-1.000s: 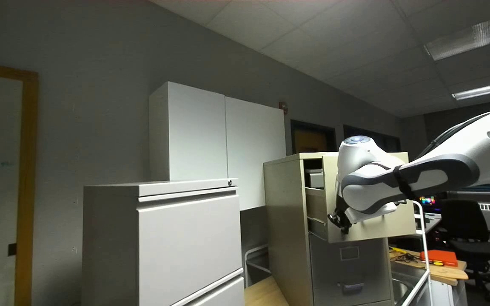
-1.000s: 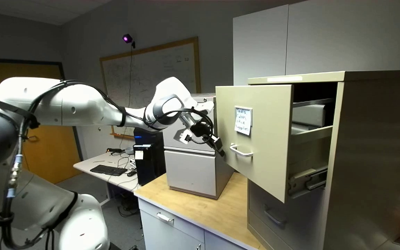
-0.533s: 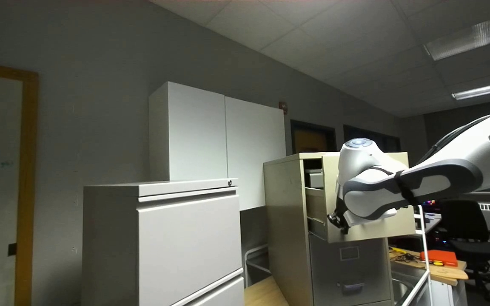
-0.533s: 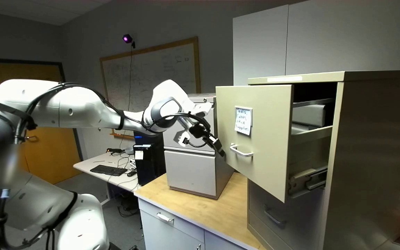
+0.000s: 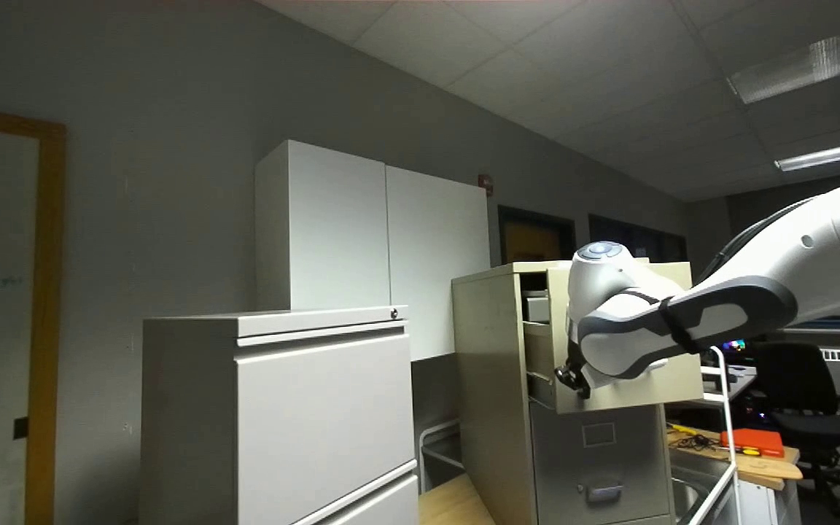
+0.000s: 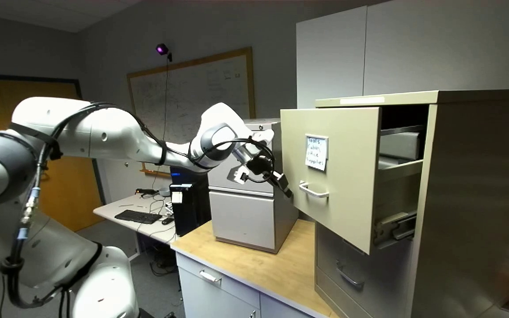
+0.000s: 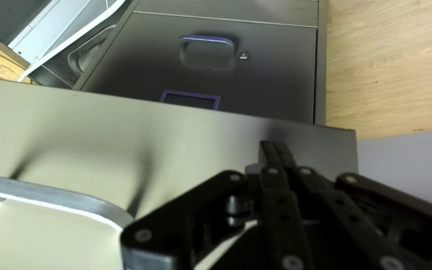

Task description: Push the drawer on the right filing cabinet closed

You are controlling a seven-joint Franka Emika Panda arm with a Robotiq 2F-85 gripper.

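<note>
The beige-grey drawer (image 6: 347, 163) stands partly open at the top of the right filing cabinet (image 6: 480, 198). Its front carries a handwritten label and a metal pull. The drawer (image 5: 664, 379) and the cabinet (image 5: 485, 350) show in both exterior views. My gripper (image 6: 288, 193) is shut and empty. In the wrist view the fingertips (image 7: 276, 144) are closed together against the drawer front (image 7: 208, 150), near its bottom edge and to one side of the pull (image 7: 62, 200). A grey box and the side rail show inside the open drawer.
A pale-grey lateral cabinet (image 6: 243, 218) stands beside the filing cabinet on a wooden counter (image 6: 254, 265). A white two-door cupboard (image 5: 340, 233) hangs on the wall behind. The filing cabinet's lower drawer (image 7: 272, 75) is closed. A desk with a keyboard (image 6: 137, 216) stands farther back.
Over the last half second the drawer has slid a little into the cabinet. My gripper has moved with it toward the cabinet, staying shut. Before that, the drawer was still.
</note>
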